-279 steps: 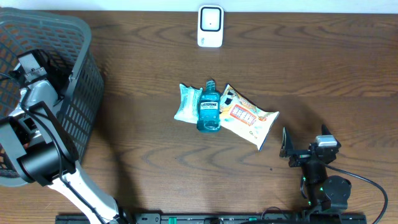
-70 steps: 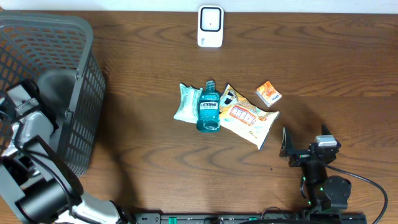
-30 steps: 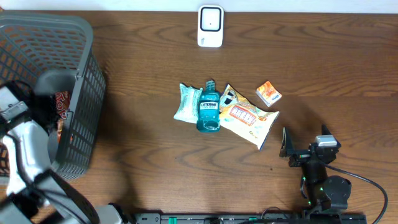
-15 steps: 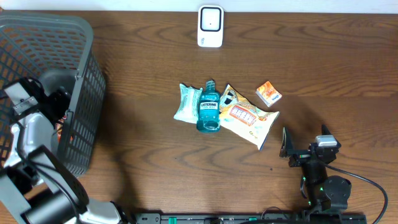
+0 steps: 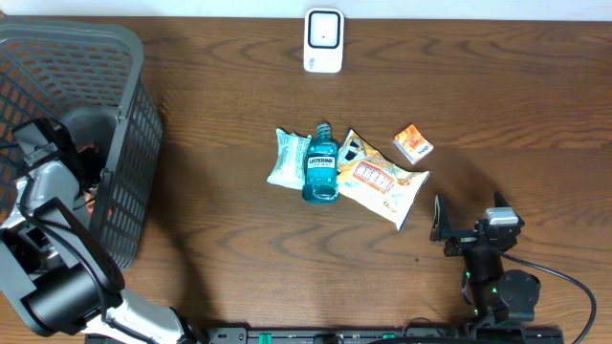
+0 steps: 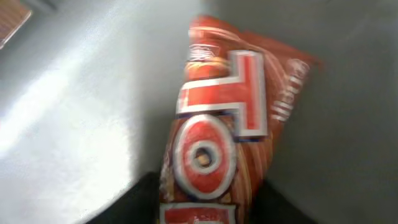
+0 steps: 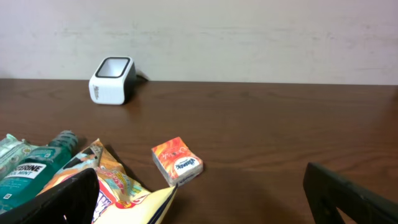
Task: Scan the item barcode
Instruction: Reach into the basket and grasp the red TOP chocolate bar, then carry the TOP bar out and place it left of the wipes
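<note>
Red snack bag [image 6: 217,130] lies in the grey basket [image 5: 105,76] right under my left hand [image 5: 84,161], clenched on it or not I cannot tell; I judge this the pick-up step, next lifting it to the white scanner [image 5: 323,40] on the desk [image 5: 220,248], right hand [image 7: 199,196] released.

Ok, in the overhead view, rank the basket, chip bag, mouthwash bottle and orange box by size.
Largest to smallest:
1. basket
2. chip bag
3. mouthwash bottle
4. orange box
</note>
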Motion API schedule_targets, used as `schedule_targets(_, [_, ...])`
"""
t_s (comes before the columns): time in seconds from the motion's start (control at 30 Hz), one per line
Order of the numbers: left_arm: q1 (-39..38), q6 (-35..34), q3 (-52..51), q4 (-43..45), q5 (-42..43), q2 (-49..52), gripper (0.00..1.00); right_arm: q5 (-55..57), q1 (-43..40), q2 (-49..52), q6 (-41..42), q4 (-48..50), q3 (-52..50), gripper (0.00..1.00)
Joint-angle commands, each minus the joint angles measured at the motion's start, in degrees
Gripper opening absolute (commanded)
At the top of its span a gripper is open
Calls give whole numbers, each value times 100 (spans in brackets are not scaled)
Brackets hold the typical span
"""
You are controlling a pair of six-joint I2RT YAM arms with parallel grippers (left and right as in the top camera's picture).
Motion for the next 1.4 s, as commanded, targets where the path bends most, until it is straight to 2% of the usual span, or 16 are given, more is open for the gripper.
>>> schedule_targets(0.0, [-7, -31, -374, -426, -365, 511, 7, 0, 20, -33, -85, -22, -9, 99])
schedule_targets(0.17, [-7, -79, 4, -763, -361, 46, 7, 0, 20, -33, -85, -22, -9, 99])
schedule_targets(0.33, [-7, -256, 505, -927, -361, -1220, 7, 0, 20, -33, -85, -22, -9, 99])
schedule_targets(0.43, [-7, -793, 584, -699, -361, -2398, 7, 0, 20, -33, -85, -22, -9, 99])
schedule_targets(0.47, [-7, -1388, 584, -535, -317, -3136, 7, 0, 20, -33, -85, -22, -9, 99])
schedule_targets(0.57, [-9, -2135, 584, -275, 348, -3947, 7, 0, 20, -33, -85, -22, -9, 99])
schedule_targets(0.63, [-109, -2861, 584, 166, 1770, -4671, 7, 0, 20, -33, -85, -22, -9, 99])
schedule_targets(0.67, [-190, -3014, 584, 271, 2090, -4811, 7, 0, 20, -33, -85, -22, -9, 99])
schedule_targets(0.73, [-717, -3303, 581, 518, 2850, -5149, 7, 0, 20, -33, -85, -22, -9, 99])
schedule_targets(0.8, [-1523, -3187, 579, 424, 2905, -5294, 7, 0, 20, -33, -85, -22, -9, 99])
schedule_targets(0.9, [-2667, -2745, 564, 155, 2900, -5226, 7, 0, 20, -33, -85, -22, -9, 99])
schedule_targets(0.93, [-3283, -2481, 518, 55, 2889, -5119, 7, 0, 20, -33, -85, -22, -9, 99])
schedule_targets(0.97, [-4044, -2284, 400, 28, 2710, -4924, 7, 0, 20, -33, -85, -22, -9, 99])
schedule_targets(1.07, [-5163, -2262, 208, 28, 1816, -4465, 7, 0, 20, -33, -85, -22, -9, 99])
schedule_targets(1.23, [-6592, -2260, 28, 4, 1078, -3191, 7, 0, 20, -33, -85, -22, -9, 99])
schedule_targets(1.37, [-7235, -2424, 26, -94, 876, -1884, 7, 0, 20, -33, -85, -22, -9, 99])
